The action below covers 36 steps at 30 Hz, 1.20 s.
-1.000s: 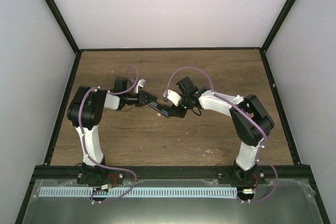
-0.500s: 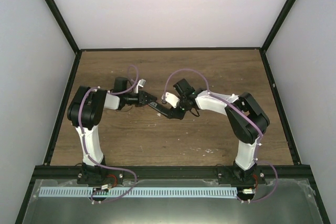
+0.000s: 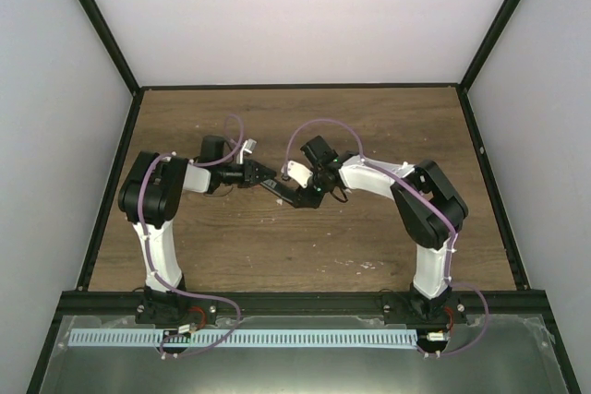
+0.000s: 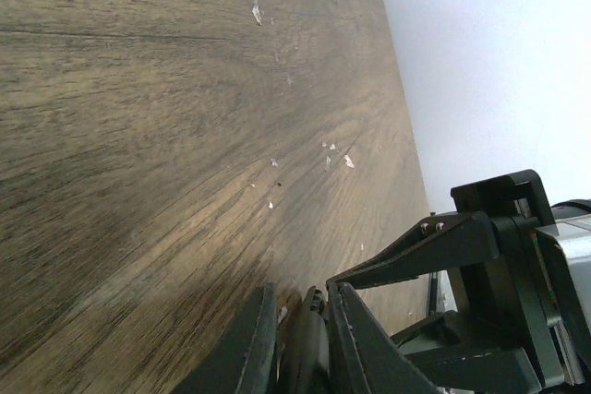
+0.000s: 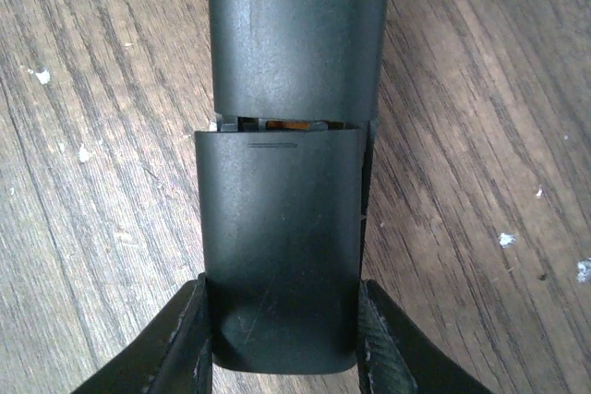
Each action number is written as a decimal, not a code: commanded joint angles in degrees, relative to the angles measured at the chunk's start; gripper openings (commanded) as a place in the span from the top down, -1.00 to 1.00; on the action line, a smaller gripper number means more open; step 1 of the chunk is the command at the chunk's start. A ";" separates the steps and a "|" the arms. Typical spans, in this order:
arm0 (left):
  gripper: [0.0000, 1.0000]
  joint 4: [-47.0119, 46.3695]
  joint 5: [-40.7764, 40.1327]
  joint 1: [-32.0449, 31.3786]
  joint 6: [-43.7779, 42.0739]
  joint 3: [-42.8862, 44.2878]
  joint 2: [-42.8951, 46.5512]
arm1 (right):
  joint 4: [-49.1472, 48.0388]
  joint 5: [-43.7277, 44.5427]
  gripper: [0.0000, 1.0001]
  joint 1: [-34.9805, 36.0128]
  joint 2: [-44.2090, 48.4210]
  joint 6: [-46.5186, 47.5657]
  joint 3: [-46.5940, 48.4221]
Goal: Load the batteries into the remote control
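The remote control (image 5: 295, 62) is held just above the wooden table (image 3: 305, 126), near its middle, bridging the two grippers. Since a second ago the right arm (image 3: 420, 200) has swung its elbow and wrist to the left, closing in on the left side, while the left arm (image 3: 152, 196) has kept its place. The right gripper (image 5: 282, 343) grasps the remote's near end, one finger pressed to each long side, with the back of the remote facing the wrist camera. On that back a black cover (image 5: 277, 256) sits a narrow gap short of the part printed with a square code. The left gripper (image 4: 305, 348) is clenched on a thin black edge that appears to be the remote's other end. Counted: one remote, one cover, two grippers, both gripping.
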State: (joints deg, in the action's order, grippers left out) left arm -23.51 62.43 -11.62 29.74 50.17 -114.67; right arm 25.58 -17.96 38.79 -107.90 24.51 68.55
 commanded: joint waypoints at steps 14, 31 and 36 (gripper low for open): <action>1.00 0.56 -2.12 -0.38 -3.46 -0.74 -0.79 | 2.40 0.05 0.37 0.59 -2.18 -2.79 3.03; 1.00 0.59 -1.82 -0.48 -3.47 -0.69 -0.90 | 2.35 0.47 0.33 0.59 -3.72 -2.63 5.09; 1.00 0.53 -1.76 -0.48 -3.50 -0.69 -0.99 | 2.49 0.37 0.32 0.59 -3.91 -2.45 5.27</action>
State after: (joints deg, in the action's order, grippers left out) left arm -23.46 62.43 -11.64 29.71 50.15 -114.67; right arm 27.90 -17.89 38.85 -110.96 21.98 71.55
